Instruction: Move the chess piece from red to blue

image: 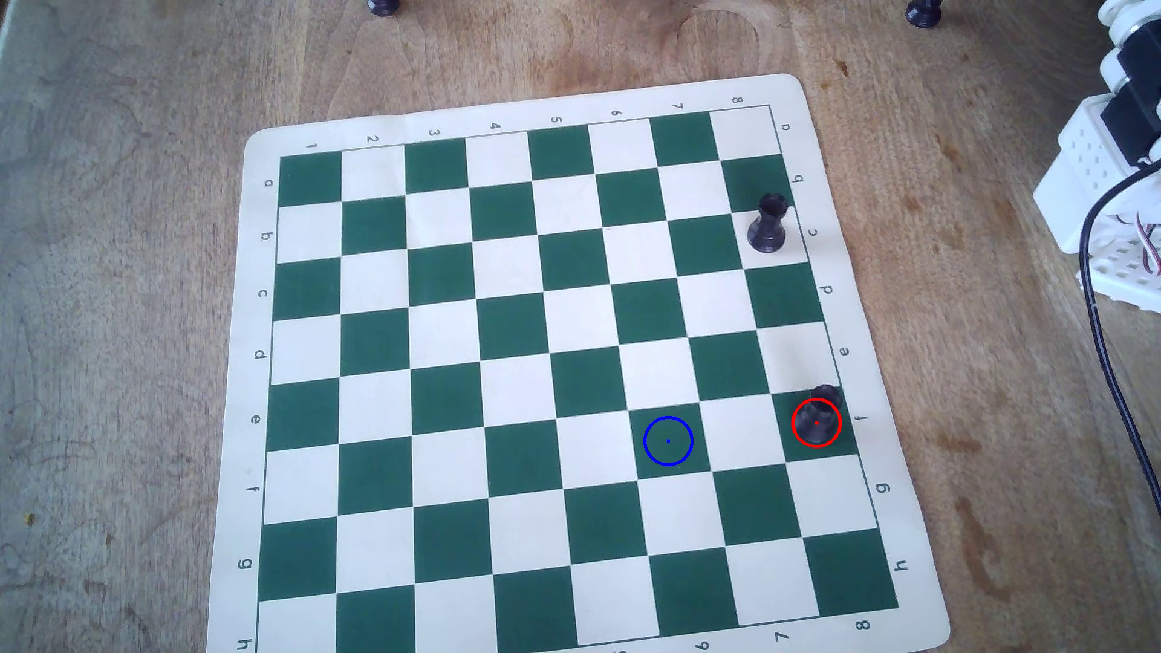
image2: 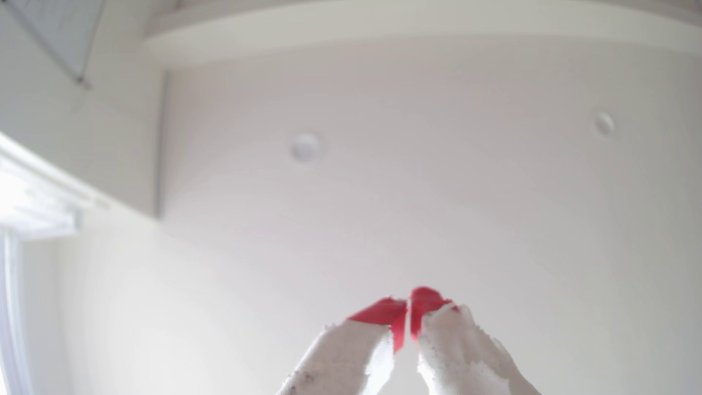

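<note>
While pointing up at a white ceiling in the wrist view, gripper (image2: pixel 408 304) showing red-taped tips pressed together, jaws closed on nothing. Over in the overhead view, chess piece (image: pixel 818 414) sitting upright inside red (image: pixel 794 414) at the lower right of the board (image: pixel 440 351), blue (image: pixel 647 452) lying two squares to its left, second rook (image: pixel 768 225) standing upper right.
</note>
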